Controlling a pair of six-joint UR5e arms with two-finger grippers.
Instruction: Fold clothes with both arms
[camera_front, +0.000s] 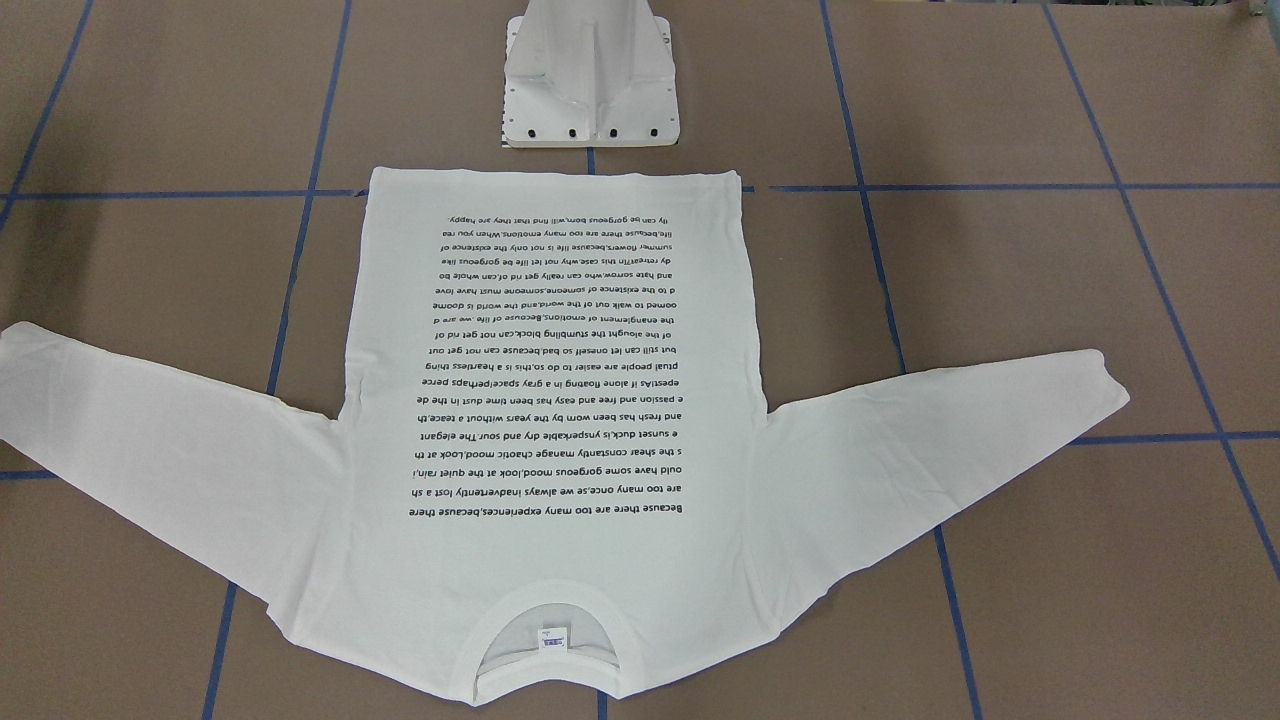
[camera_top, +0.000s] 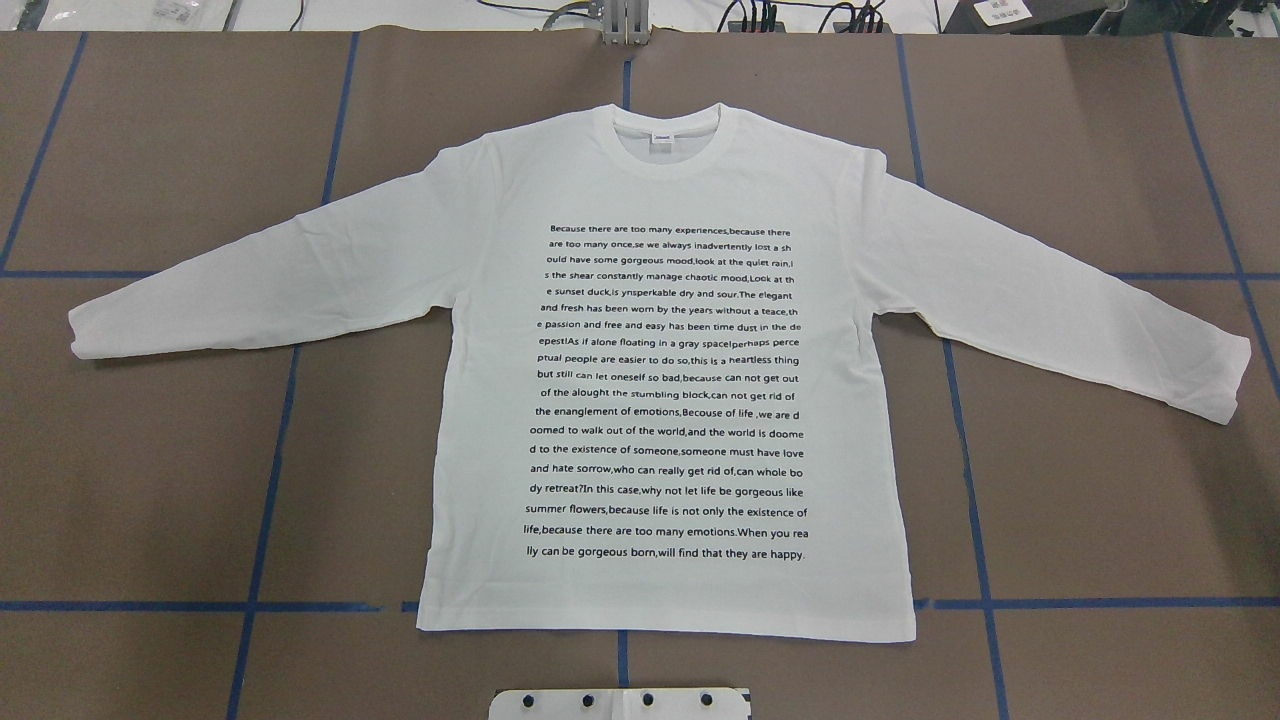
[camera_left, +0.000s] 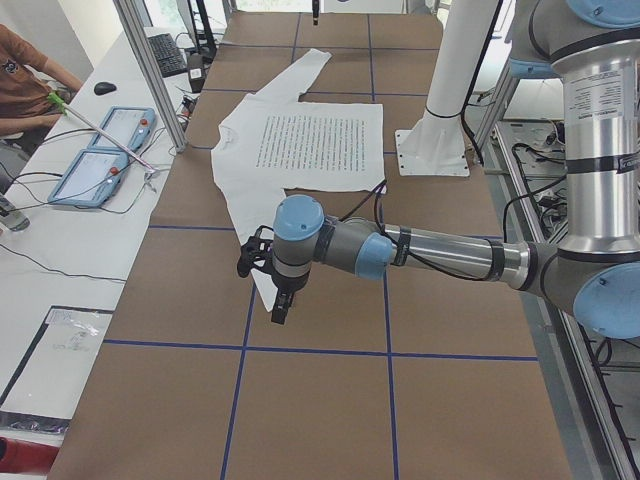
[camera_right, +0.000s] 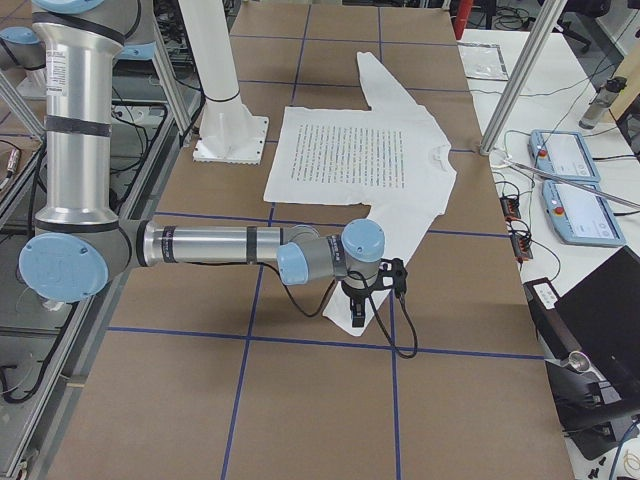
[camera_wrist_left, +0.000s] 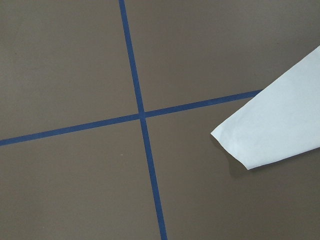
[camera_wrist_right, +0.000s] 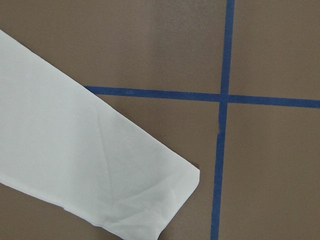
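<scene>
The clothes are one white long-sleeved shirt (camera_top: 665, 380) lying flat and print-side up on the brown table, sleeves spread, collar (camera_top: 668, 140) away from the robot. My left gripper (camera_left: 281, 305) hangs over the cuff of the sleeve on my left side (camera_wrist_left: 275, 130). My right gripper (camera_right: 359, 312) hangs over the other cuff (camera_wrist_right: 100, 170). Both grippers show only in the side views; the left one is open, but I cannot tell whether the right one is open or shut. Neither wrist view shows any fingers.
The white pedestal base (camera_front: 590, 80) stands just behind the shirt's hem. Blue tape lines (camera_top: 270, 480) cross the table. Beyond the far table edge, two teach pendants (camera_left: 100, 150), cables and aluminium posts (camera_left: 150, 70) sit on a side bench, with a person's arm (camera_left: 25, 70) there.
</scene>
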